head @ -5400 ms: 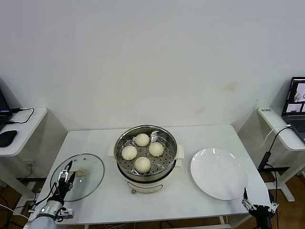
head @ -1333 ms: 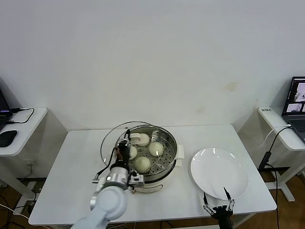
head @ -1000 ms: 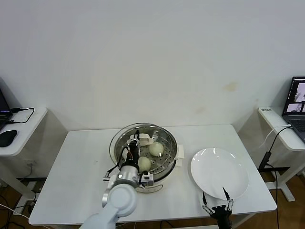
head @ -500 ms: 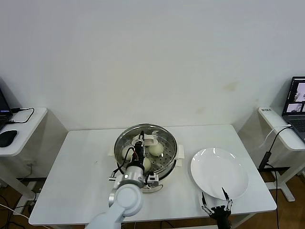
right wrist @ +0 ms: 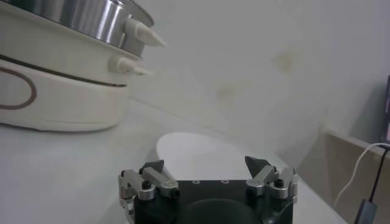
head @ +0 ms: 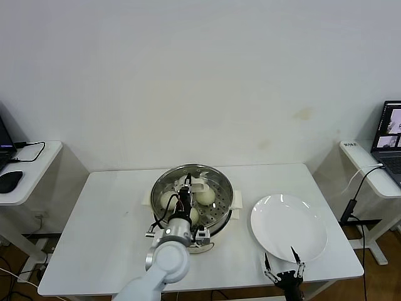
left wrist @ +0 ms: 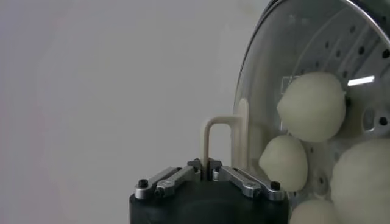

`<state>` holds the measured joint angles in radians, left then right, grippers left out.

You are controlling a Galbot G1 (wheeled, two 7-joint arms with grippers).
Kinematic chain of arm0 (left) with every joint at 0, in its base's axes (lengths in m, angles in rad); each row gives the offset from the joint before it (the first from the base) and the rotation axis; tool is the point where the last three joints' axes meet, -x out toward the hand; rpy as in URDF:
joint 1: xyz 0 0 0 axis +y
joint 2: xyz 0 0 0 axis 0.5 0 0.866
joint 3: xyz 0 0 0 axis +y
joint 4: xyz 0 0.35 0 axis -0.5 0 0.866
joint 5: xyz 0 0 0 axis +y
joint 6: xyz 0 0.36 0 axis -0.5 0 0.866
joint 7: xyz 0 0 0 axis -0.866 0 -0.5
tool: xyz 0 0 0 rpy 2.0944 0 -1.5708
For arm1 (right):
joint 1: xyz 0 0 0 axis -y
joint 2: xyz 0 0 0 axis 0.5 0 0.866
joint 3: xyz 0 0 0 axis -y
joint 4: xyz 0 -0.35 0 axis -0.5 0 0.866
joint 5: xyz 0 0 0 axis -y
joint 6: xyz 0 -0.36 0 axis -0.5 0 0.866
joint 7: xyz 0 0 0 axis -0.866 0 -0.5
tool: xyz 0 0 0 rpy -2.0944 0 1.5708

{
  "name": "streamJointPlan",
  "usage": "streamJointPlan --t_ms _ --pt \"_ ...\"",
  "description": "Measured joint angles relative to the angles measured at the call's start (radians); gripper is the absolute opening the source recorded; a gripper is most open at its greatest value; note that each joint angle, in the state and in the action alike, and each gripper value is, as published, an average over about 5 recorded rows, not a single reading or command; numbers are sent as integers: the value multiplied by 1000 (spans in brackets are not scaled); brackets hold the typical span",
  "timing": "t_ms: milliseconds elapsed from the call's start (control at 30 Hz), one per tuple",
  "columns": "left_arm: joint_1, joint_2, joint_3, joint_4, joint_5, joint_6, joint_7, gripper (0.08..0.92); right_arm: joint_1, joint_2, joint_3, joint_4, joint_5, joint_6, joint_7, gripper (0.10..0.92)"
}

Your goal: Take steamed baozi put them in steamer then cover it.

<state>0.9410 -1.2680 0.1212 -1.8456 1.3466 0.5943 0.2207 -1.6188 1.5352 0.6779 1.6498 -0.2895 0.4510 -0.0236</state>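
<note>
The steamer (head: 220,213) stands mid-table, a shiny steel pot on a white base. The cover (head: 210,175), a clear glass lid with a metal rim, lies over the pot's mouth, lined up with its rim. My left gripper (head: 185,191) is shut on the cover's cream bar handle (head: 197,184); the left wrist view shows the fingertips pinching the handle (left wrist: 207,137). The steamed baozi (head: 205,196) sit on the perforated tray under the glass, and also show in the left wrist view (left wrist: 311,106). My right gripper (head: 280,268) is open and empty by the table's front edge.
A flat white plate (head: 288,227) lies right of the steamer, just beyond my right gripper; it also shows in the right wrist view (right wrist: 201,152). Side desks stand at both sides, with a laptop (head: 388,135) on the right one.
My left gripper has carried the cover from the table's left side to the right and set it down over the pot. The right gripper has moved left, to in front of the plate.
</note>
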Motion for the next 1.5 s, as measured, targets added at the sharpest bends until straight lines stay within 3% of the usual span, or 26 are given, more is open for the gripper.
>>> streamJointPlan --t_ms 367,967,1167,1367,1500 --pt "2 1 -3 2 -22 -2 -7 168 0 0 -2 -2 -1 2 0 823" --pt "78 44 -47 -97 -76 -25 -63 711 -7 1 -6 1 -5 3 0 823" --pt "169 83 -98 -201 -201 -41 -136 817 -11 -1 -6 5 0 2 3 823" --pt "318 99 -221 -318 -483 -94 -266 823 -13 -10 -7 15 13 3 2 823" --pt "440 94 -344 -361 -745 -202 -358 823 -13 -19 -3 25 28 1 -3 823"
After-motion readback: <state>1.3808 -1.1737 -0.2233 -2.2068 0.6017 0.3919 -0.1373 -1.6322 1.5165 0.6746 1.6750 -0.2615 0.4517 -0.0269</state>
